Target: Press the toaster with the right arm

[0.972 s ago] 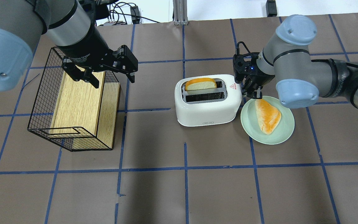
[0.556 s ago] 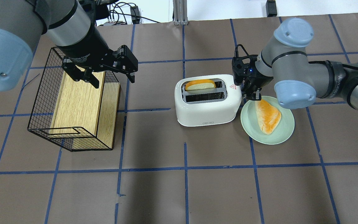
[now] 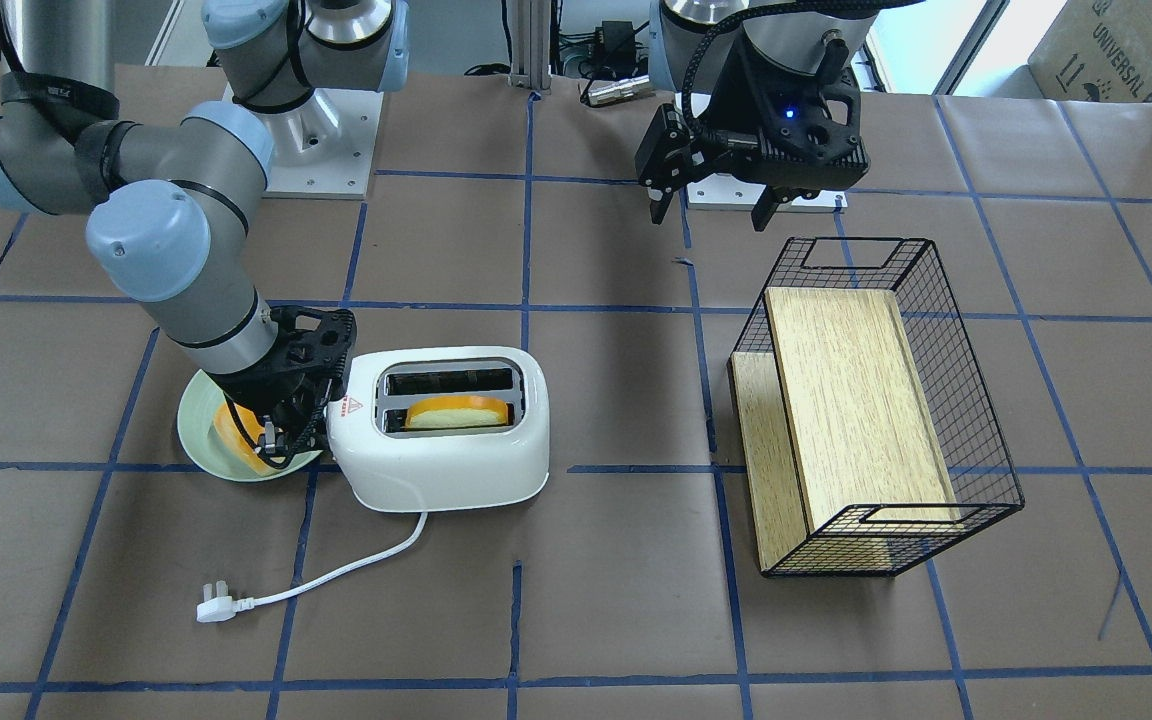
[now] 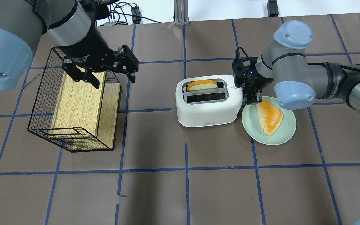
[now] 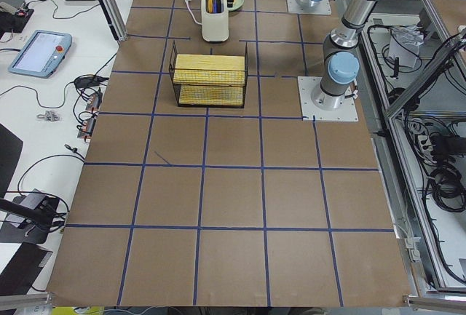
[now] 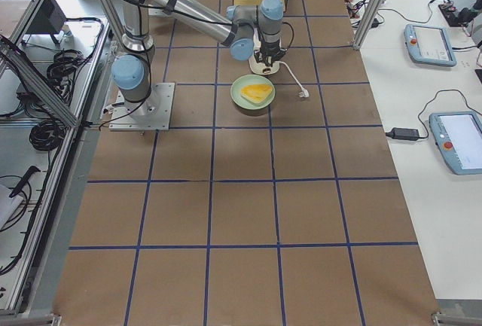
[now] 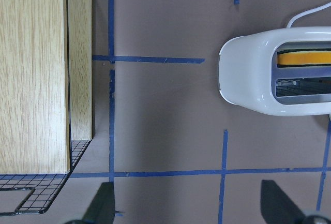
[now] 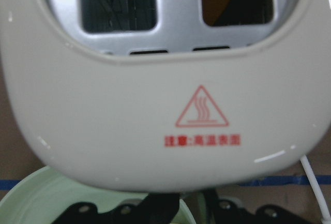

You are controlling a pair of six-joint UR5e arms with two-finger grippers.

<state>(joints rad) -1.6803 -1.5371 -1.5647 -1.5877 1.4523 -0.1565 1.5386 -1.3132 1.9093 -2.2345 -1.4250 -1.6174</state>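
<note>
- Toaster (image 4: 209, 109): rounded, white, mid-table, just beside the green plate (image 4: 280, 134). It has a red triangle sticker (image 8: 201, 107) at the end nearest me.
- My right gripper (image 4: 252, 99) is low at that end, over the plate rim. The fingers look close together, but I cannot tell if they're closed or gripping anything.
- My left gripper (image 4: 114, 81) is spread wide and empty, above the wire basket (image 4: 39, 103).
- Counts: one toaster with two slots, one plate, one basket.
- Two bread slices: one in a slot (image 4: 202, 85), one on the plate (image 4: 269, 116).
- The front-facing view shows the cord and plug (image 3: 219, 608).
</note>
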